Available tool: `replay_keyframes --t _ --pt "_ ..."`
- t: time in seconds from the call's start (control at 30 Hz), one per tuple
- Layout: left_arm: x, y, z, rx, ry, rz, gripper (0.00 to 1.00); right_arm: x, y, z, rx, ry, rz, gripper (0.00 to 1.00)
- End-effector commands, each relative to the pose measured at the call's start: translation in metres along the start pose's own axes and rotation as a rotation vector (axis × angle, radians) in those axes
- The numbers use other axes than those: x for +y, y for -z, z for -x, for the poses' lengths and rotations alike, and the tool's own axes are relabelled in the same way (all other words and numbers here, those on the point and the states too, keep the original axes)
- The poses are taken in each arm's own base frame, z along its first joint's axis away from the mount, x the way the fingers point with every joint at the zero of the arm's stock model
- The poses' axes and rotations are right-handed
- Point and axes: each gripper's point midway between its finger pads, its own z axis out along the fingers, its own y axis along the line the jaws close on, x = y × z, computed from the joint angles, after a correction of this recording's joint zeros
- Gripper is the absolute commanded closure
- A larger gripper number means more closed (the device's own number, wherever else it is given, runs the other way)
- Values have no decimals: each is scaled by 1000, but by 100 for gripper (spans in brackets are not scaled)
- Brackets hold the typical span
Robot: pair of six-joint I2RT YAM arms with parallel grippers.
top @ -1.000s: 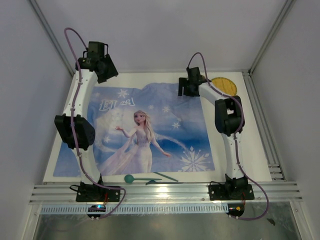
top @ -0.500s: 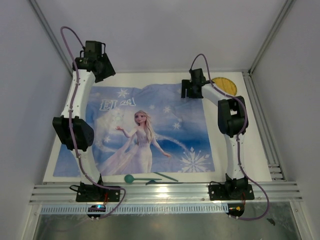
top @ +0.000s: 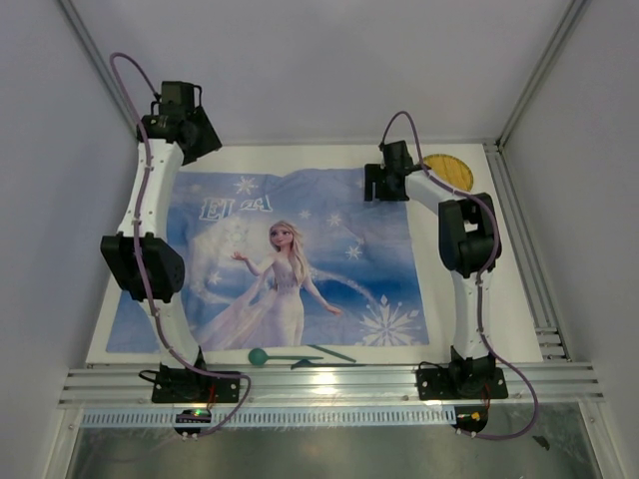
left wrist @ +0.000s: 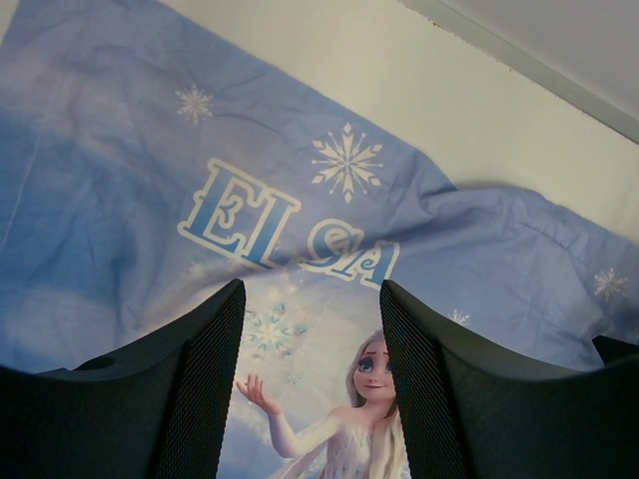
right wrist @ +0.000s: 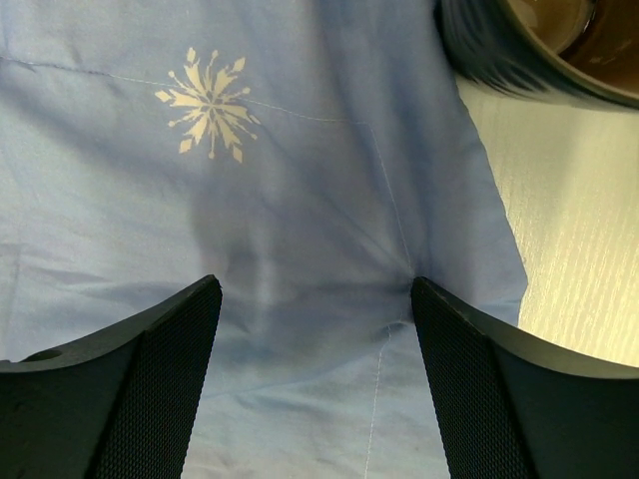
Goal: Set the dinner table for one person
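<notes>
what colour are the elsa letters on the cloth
ELSA letters: blue with white outlines, clearest in the left wrist view.

Top view: bright, even, diffuse light from above; shadows soft. Glare patch on front rail [top: 321,379]. Slight wide-angle bend at frame edges. Left wrist: cloth [left wrist: 300,200] sharp, faint fold shadows; fingers [left wrist: 180,399] dark, low detail. Right wrist: dimmer, soft shadow at cloth centre; sheen on dinner table [right wrist: 569,249] at right; round dish [right wrist: 529,50] top right blurred, v. dark.
</notes>
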Motion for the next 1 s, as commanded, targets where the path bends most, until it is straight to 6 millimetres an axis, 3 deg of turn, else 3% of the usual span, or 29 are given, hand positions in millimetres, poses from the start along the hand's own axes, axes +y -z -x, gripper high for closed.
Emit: replay_keyframes --t 0.0,0.1,0.17,0.5,0.8,0.97 --pt "23 12 13 -45 4 53 41 -2 22 13 -36 -2 -3 19" --pt "37 5 5 -15 23 74 42 -3 26 12 -38 4 -6 19" --pt "60 1 10 -15 66 105 42 -4 30 11 -40 5 -7 19" --pt "103 -22 3 39 168 153 42 -7 41 -9 -22 -5 -4 19" --pt "105 -41 -7 99 209 114 42 -14 57 -21 -32 1 -23 19" --pt "102 -57 -16 131 221 98 42 -13 60 -16 -41 1 -22 19"
